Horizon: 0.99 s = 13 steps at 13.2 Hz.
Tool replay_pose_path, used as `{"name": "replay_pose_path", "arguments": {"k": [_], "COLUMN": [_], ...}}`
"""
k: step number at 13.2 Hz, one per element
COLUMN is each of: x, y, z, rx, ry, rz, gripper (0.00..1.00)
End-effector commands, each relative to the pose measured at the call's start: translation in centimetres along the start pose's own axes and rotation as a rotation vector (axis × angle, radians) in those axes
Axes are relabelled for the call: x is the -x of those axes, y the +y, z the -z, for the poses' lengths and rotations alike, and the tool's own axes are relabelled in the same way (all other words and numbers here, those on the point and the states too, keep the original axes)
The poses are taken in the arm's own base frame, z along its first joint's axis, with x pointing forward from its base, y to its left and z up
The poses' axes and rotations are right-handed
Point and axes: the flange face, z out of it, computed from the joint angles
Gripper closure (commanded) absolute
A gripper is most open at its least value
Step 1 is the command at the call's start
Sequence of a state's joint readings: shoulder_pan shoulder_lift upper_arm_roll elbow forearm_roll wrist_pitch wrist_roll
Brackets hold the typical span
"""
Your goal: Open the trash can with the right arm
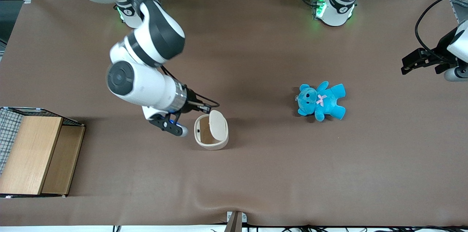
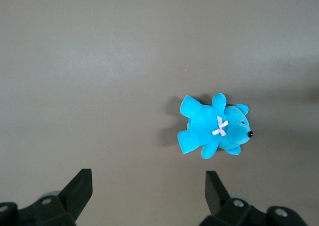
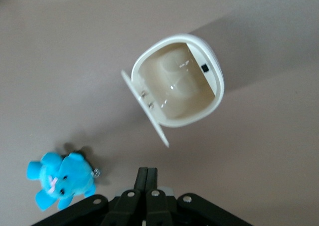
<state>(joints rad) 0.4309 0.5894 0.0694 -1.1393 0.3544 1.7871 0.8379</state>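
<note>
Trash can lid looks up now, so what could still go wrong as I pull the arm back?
The lid stands roughly upright on its hinge over the open trash can; a nudge might drop it shut again. The gripper, fingers shut, sits right beside the lid's upper edge, so a careless retreat could catch it or tip the light bin. The blue teddy bear lies well clear toward the parked arm's end, so no risk there.
</note>
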Motion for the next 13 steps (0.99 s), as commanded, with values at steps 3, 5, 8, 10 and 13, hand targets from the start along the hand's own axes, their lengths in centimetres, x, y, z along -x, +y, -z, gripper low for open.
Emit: {"name": "replay_pose_path", "arguments": {"k": [3,5,8,10,13], "x": [0.1,-0.9,-3.0,-4.2,-5.8], "y": [2.2,3.8,7.2,9.3,13.5], "z": [5.3,6.6,8.7,10.3,13.0], "rx": [-0.011,-0.001,0.032,0.033,0.121], "ry": [-0.008,-0.014,-0.05,-0.052,-0.034], "rz": [-0.022,0.04,0.076,0.086,0.074], "gripper": [0.59,0.44,0.0,0.0,0.0]}}
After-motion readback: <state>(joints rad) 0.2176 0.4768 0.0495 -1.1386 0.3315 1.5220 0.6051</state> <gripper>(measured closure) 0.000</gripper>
